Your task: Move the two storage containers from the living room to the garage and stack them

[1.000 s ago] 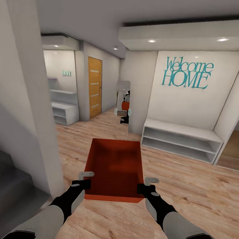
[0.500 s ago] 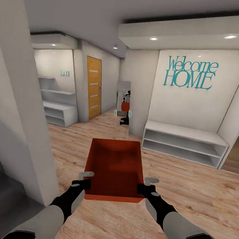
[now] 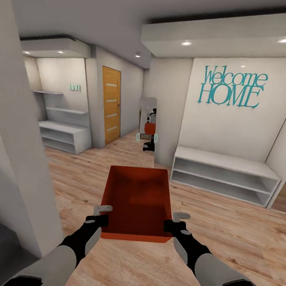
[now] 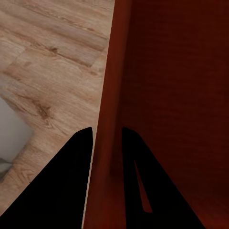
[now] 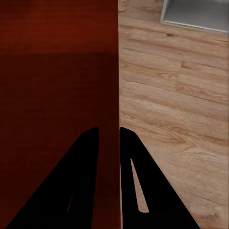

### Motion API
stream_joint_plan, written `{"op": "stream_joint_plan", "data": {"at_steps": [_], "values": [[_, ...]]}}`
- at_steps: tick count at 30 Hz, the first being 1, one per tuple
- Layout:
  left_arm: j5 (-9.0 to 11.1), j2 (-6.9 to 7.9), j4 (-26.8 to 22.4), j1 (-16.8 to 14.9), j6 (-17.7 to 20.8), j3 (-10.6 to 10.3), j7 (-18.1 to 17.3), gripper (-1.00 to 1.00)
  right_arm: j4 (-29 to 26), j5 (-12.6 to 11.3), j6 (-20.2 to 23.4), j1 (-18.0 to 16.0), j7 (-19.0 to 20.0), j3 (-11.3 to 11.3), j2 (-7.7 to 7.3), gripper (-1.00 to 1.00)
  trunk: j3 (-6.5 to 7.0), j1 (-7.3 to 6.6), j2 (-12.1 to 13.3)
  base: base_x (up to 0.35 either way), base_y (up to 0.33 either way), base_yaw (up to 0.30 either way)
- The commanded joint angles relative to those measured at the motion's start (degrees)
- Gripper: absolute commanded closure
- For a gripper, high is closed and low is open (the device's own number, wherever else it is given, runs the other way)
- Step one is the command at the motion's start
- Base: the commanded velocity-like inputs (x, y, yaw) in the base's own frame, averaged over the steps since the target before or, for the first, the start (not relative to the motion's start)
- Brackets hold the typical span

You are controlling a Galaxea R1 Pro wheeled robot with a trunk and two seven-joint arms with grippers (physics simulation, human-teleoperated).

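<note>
The orange-red container (image 3: 137, 200) hung level above the wood-plank floor (image 3: 222, 226), carried between both arms; the left gripper (image 4: 106, 136) had its fingers clamped on one side wall; the right gripper (image 5: 109, 133) pinched the opposite wall.
</note>
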Motion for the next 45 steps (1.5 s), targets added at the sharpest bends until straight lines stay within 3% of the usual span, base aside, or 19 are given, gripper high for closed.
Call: {"op": "stream_joint_plan", "data": {"at_steps": [1, 45], "values": [[-0.87, 2.11, -0.31, -0.02, 0.38, 1.05, 2.58, 1.00, 0.12, -0.58, -0.25, -0.02, -0.45, -0.87, -0.05, 1.00, -0.02, 0.05, -0.04, 0.321, 0.000, 0.000], [-0.87, 2.12, -0.35, -0.02, 0.36, 1.05, 2.59, 1.00, 0.12, -0.57, -0.34, -0.02, -0.44, -0.87, -0.04, 1.00, -0.02, 0.05, -0.04, 0.322, 0.000, 0.000]]}}
